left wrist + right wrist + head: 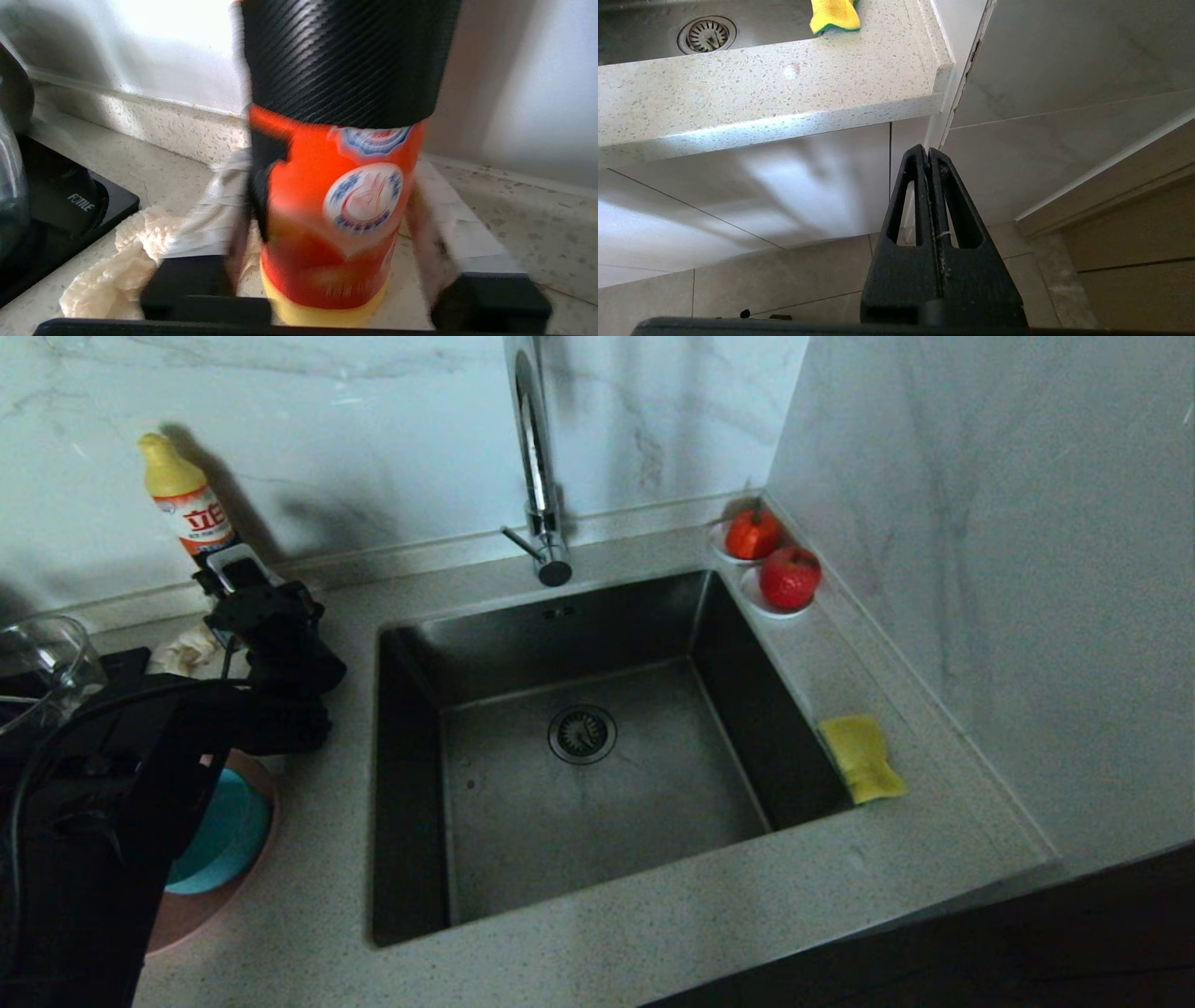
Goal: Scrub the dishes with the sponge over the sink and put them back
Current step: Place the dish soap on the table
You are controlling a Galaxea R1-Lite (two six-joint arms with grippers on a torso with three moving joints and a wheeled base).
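One speckled counter (653, 915) — marble walls (980, 569)

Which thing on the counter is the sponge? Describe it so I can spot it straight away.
Start at the steel sink in the middle of the counter, under the tall faucet. Follow its rim to the robot's right: the sponge lies flat on the counter against that edge. It is a yellow rectangle with a green underside, nearer the front than the two red fruits in the back corner.
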